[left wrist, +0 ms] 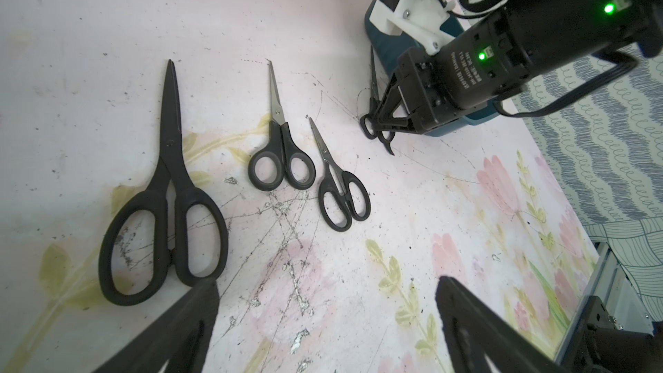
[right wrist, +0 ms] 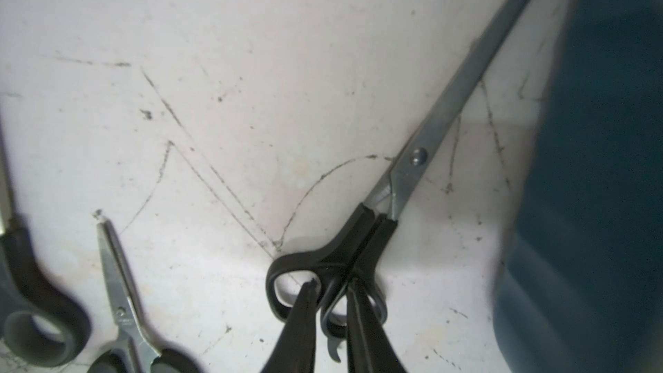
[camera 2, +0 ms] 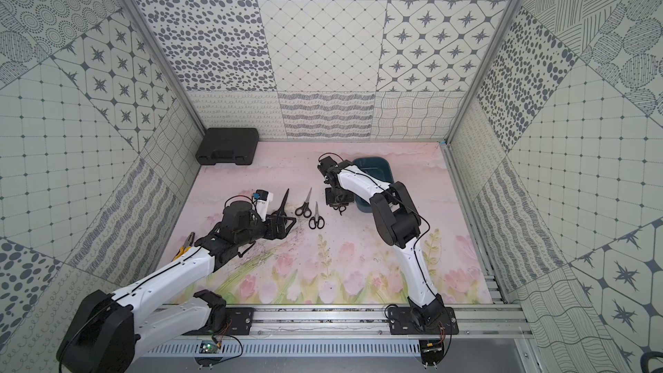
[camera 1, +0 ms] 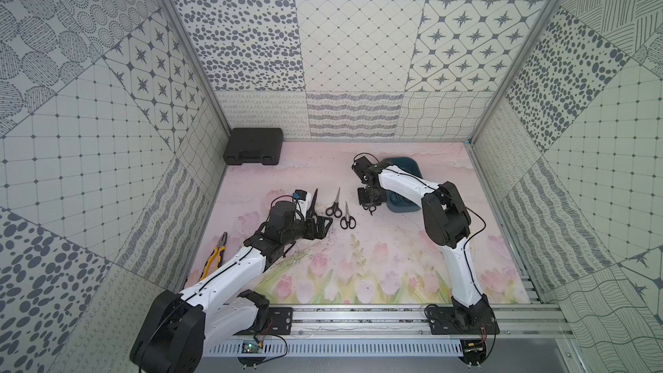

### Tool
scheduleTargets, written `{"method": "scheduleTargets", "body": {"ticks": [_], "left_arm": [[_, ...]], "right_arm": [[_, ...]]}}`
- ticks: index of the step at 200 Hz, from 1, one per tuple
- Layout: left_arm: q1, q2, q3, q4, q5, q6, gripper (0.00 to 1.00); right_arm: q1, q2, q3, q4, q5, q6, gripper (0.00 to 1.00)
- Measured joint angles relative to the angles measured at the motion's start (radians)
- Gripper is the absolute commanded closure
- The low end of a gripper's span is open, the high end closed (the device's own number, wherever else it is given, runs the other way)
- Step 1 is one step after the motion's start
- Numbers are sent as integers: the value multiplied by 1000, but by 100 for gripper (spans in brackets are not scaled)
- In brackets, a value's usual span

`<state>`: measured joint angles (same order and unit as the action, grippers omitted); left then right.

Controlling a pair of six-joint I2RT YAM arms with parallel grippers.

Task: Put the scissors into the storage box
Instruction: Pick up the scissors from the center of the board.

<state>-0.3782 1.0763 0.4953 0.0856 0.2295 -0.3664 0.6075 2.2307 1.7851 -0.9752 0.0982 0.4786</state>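
Stereo top views and two wrist views of the bench [camera 1: 376, 245], with 12 o'clock at the far wall and 6 o'clock at the arm rail. The storage box [camera 1: 409, 166], a dark teal tub, sits at about 2 o'clock from the bench centre, partly covered by the right arm [camera 1: 405, 183] in both top views. Four pairs of scissors lie flat on the floral surface outside it, blades toward 12 o'clock. The long-bladed scissors [right wrist: 405, 170] lie just beside the box wall, at its 9 o'clock; whether blade tip and wall touch cannot be told. The right gripper [right wrist: 332, 287] is narrowed onto their black handles, with one fingertip [right wrist: 305, 303] in each loop, closed against the inner bars between the loops. Farther toward 9 o'clock lie the small thin-looped scissors [left wrist: 339, 184] and the small grey-lined scissors [left wrist: 280, 145], near each other but apart. Beyond them lie the large black scissors [left wrist: 168, 181]. The left gripper [left wrist: 326, 281] stands wide open with nothing between its fingers, at 6 o'clock of this row, one finger [left wrist: 179, 324] just beside the large pair's handle loops. A black case [camera 1: 253, 146] occupies the 10 o'clock corner. Yellow-handled pliers [camera 1: 215, 252] lie at 8 o'clock beside the left arm.
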Motion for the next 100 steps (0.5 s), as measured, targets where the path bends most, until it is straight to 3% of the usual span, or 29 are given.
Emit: {"method": "scheduleTargets", "body": {"ticks": [36, 62, 100], "left_arm": [[0, -1, 0, -1, 1, 0, 0], [0, -18, 0, -3, 2, 0, 0], [0, -61, -4, -8, 3, 0, 1]], "right_arm": [[16, -6, -15, 5, 30, -75, 85], [22, -55, -113, 29, 41, -134, 85], [26, -133, -229, 17, 24, -196, 79]]}}
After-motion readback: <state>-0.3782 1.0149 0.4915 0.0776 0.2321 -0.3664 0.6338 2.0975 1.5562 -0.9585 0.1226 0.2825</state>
